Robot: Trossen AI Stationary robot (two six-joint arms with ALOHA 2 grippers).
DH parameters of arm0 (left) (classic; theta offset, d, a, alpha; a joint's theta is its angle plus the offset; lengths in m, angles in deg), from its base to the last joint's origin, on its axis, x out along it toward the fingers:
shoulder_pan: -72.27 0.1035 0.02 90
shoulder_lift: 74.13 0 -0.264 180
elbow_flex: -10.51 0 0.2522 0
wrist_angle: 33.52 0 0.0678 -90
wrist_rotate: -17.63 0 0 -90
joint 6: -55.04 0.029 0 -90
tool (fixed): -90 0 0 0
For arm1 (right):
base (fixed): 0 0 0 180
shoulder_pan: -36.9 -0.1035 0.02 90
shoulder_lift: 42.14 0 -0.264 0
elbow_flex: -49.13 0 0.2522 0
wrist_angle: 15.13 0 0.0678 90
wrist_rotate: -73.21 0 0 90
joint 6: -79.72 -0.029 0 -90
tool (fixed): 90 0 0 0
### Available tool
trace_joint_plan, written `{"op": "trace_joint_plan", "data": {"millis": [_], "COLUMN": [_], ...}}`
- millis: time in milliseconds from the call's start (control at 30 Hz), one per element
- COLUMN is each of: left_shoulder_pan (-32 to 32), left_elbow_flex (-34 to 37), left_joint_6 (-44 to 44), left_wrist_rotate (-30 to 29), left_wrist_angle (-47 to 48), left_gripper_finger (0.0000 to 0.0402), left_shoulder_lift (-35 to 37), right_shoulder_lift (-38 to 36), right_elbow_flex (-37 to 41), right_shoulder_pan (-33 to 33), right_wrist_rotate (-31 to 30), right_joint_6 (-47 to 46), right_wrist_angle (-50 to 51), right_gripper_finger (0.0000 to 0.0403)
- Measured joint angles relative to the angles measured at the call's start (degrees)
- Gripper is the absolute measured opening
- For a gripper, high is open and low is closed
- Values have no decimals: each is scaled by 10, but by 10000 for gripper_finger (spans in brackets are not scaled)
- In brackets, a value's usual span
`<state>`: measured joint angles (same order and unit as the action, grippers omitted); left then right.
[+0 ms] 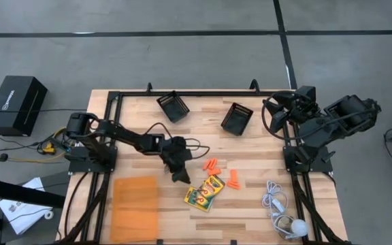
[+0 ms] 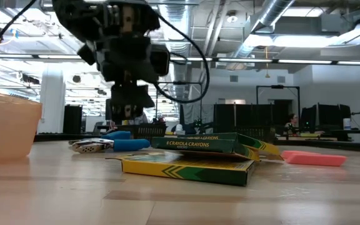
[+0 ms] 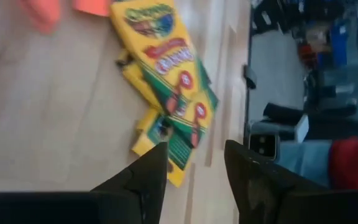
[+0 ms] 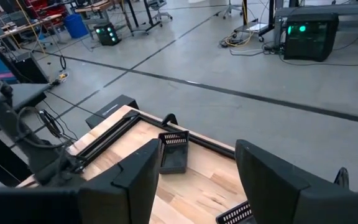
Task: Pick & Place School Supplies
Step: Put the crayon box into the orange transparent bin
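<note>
Lying nearest the front edge of the pale wooden slatted table [image 1: 250, 224], a white cord with a round bulb [image 1: 282, 212] sits at the right and a flat translucent orange rectangular tray [image 1: 135, 207] at the left. Just beyond, near the middle, the small yellow-and-green cardboard crayon boxes [image 1: 205, 192] lie stacked and overlapping, one skewed on top of another; the low view shows their printed sides [image 2: 195, 156]. The left gripper [image 1: 180, 174] hangs just beside the boxes, above the table, its two dark fingers [image 3: 143, 177] apart with nothing between them, the boxes [image 3: 166, 78] showing just ahead of the tips. A blue-handled metal scissors-like tool [image 2: 108, 144] lies flat on the wood behind the boxes in the low view, below the gripper [image 2: 128, 106]. A little farther back, several small stubby orange pieces [image 1: 222, 173] are scattered close to the boxes. Toward the far edge stand two black mesh bins [image 1: 173, 106], tilted and well apart from the supplies. The right gripper [image 1: 278, 113] waits at the far right corner, raised, its fingers [image 4: 135, 177] half open and empty.
</note>
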<state>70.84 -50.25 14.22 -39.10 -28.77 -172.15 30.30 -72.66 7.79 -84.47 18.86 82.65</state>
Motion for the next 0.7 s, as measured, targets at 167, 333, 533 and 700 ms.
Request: {"op": "trace_joint_plan", "data": {"millis": [167,333,533,700], "left_shoulder_pan": [11,0,-16,-15], "left_elbow_flex": [2,3,1,2], "left_joint_6": [-7,-7,-11,-16], "left_wrist_rotate": [8,8,11,5], "left_wrist_angle": [5,0,-9,-16], "left_gripper_finger": [155,152,154,151], "left_shoulder_lift": [-15,-51,-89,-92], "right_shoulder_lift": [0,-1,-1,-1], "right_elbow_flex": [0,0,0,0], "right_shoulder_pan": [-10,-16,-15,-15], "right_wrist_rotate": [-8,-16,-16,-16], "right_joint_6": [0,0,9,9], "right_wrist_angle": [-3,-3,-9,-14], "right_gripper_finger": [196,197,196,192]}}
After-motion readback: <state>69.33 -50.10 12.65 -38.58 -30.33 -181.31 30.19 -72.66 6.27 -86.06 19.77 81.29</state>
